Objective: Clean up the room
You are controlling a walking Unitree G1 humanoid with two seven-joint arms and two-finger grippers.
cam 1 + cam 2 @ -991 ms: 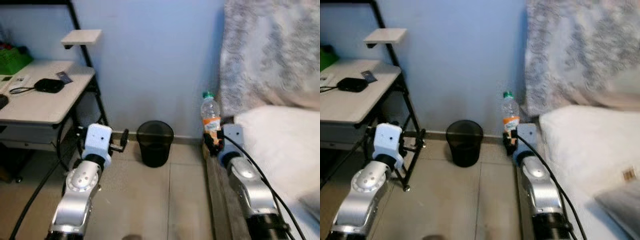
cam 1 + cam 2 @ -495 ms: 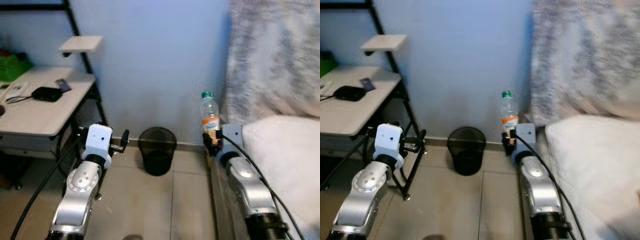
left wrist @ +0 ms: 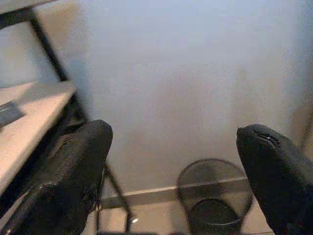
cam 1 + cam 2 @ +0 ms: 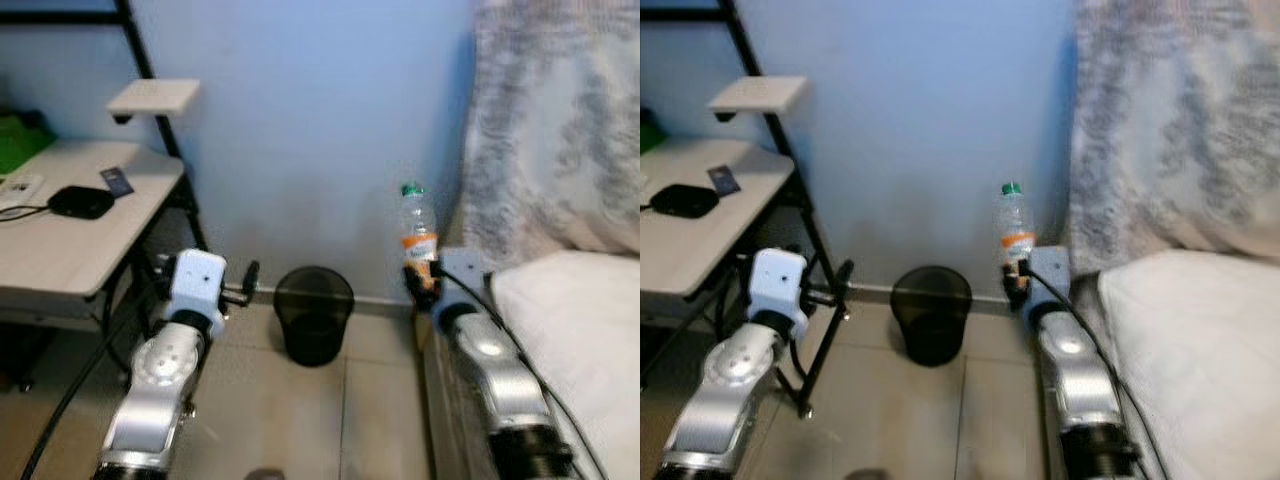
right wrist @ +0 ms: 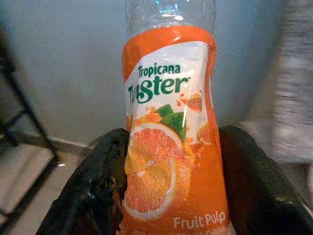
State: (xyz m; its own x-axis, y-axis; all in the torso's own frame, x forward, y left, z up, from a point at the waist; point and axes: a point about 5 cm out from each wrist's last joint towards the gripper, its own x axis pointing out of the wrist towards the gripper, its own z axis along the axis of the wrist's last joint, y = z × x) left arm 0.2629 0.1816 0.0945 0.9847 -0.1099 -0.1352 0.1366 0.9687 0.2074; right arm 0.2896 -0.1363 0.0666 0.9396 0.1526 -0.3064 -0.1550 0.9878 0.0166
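My right gripper [image 4: 425, 283] is shut on an empty plastic bottle [image 4: 418, 232] with a green cap and an orange label, held upright. In the right wrist view the bottle [image 5: 173, 147] sits between both black fingers [image 5: 93, 196]. A black mesh waste bin [image 4: 314, 314] stands on the floor against the blue wall, left of the bottle and lower. My left gripper [image 4: 243, 288] is held out at the bin's left, open with nothing in it; its wrist view shows the bin [image 3: 212, 205] between the spread fingers [image 3: 73, 171].
A white desk [image 4: 70, 235] on a black frame stands at the left, carrying a black device [image 4: 80, 201] with a cord and a card. A small shelf [image 4: 153, 96] juts from the frame. A bed with a white cover [image 4: 580, 330] and a grey patterned blanket [image 4: 560, 140] fills the right. The floor is tiled.
The camera has moved closer and shifted; bin and desk sit differently in the picture. The right gripper still holds the bottle upright. The left gripper stays open.
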